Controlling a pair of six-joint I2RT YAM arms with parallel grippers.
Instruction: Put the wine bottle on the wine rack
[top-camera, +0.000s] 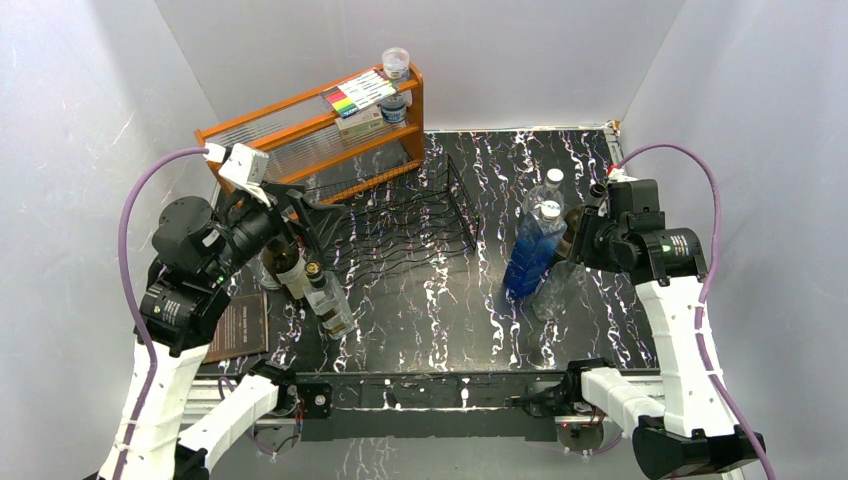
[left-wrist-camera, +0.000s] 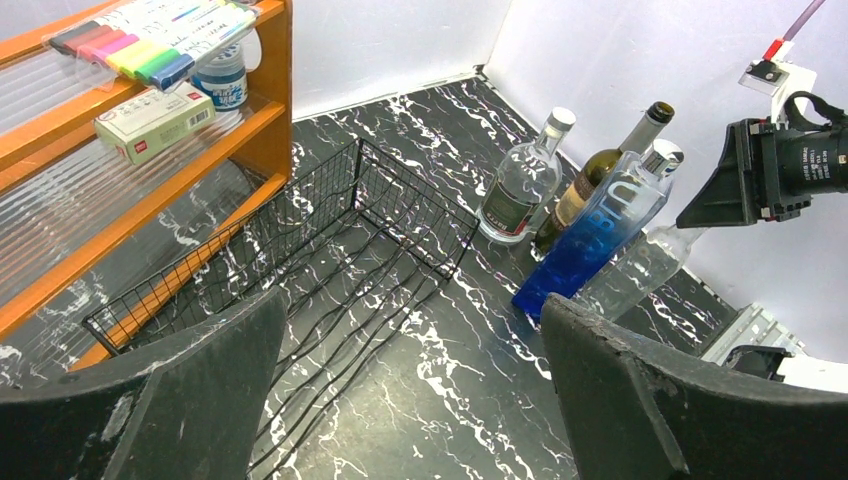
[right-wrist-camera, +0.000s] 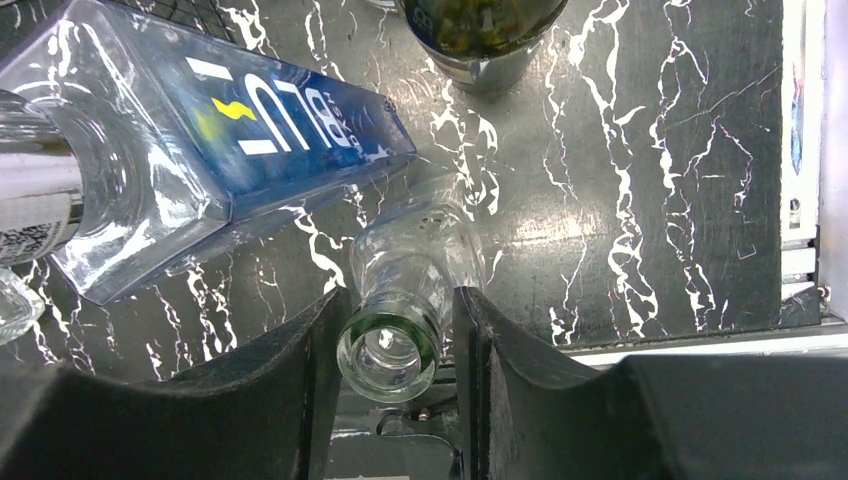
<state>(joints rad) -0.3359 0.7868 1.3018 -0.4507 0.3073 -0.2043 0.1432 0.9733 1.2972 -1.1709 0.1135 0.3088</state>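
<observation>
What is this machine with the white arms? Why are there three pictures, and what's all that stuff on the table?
It's a robot: two arms, each ending in a two-finger hand. One picture looks down from above; the other two come from small cameras on the wrists. On the black marbled table sit a black wire wine rack, an orange wooden shelf with marker pens on top, and several bottles, one of them a blue bottle. The right hand pinches the neck of a clear glass bottle, which stands upright. The left hand is wide open and holds nothing. No bottle lies in the rack yet.
</observation>
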